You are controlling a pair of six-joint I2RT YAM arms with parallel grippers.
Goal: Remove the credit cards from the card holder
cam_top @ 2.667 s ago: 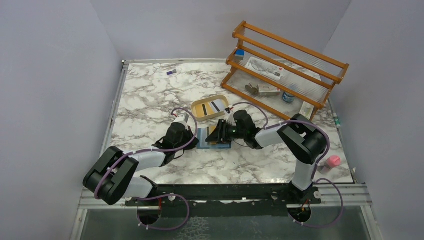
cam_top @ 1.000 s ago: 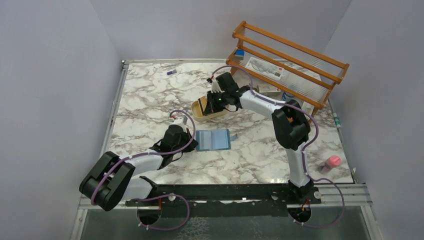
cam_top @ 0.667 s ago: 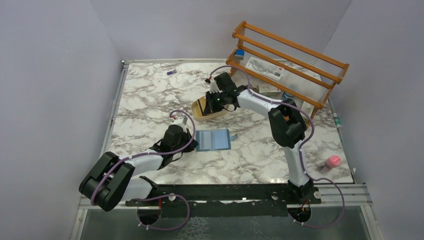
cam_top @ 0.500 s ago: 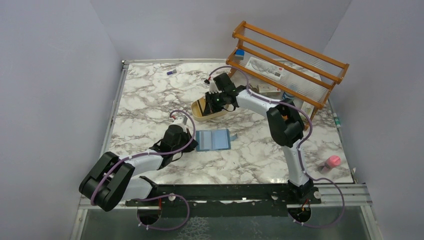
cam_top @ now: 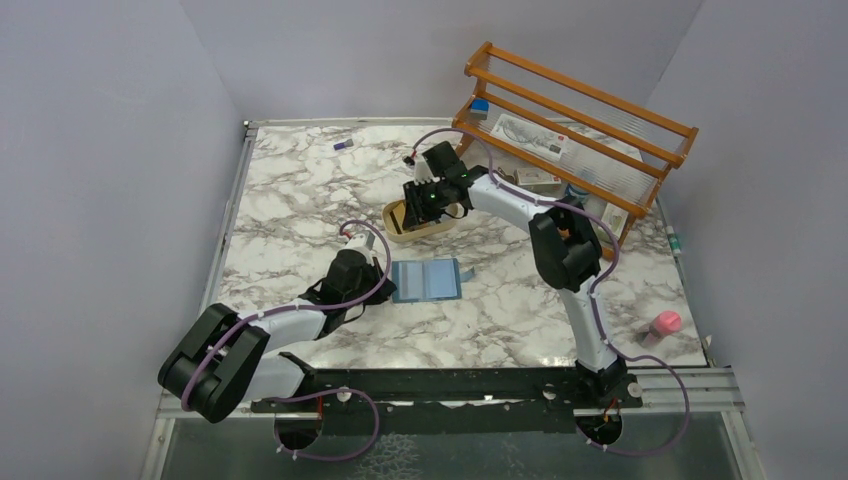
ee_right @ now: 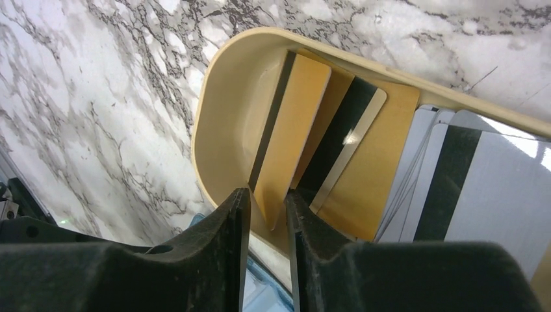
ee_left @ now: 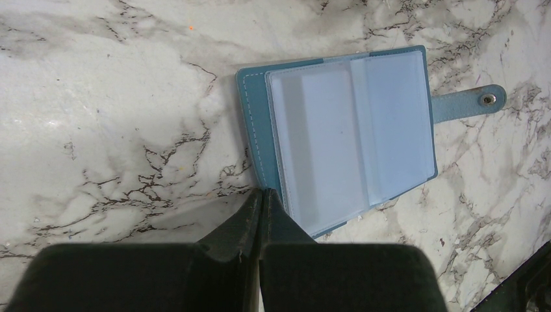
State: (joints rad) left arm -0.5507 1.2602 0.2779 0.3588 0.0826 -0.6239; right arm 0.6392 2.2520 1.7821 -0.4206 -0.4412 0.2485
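Observation:
The teal-blue card holder (cam_top: 427, 280) lies open and flat on the marble, its light-blue sleeves (ee_left: 344, 136) showing no card. My left gripper (cam_top: 386, 284) is shut, its tips (ee_left: 261, 193) resting on the holder's near left corner. My right gripper (cam_top: 418, 200) hangs over the left end of the tan tray (cam_top: 441, 229), jaws slightly open. A yellow credit card (ee_right: 292, 130) with a dark stripe stands tilted between the fingers, its far end down in the tray (ee_right: 214, 104). Other credit cards lie in the tray, one yellow (ee_right: 373, 169) and one white with a dark stripe (ee_right: 487, 175).
A wooden rack (cam_top: 570, 130) with small items stands at the back right, just behind the tray. A pink object (cam_top: 665, 323) sits near the front right edge and a small purple piece (cam_top: 344, 145) at the back left.
My right gripper left the card holder, carried a yellow card to the tray, shifted left over it, and its jaws have just parted. The left arm has stayed put.

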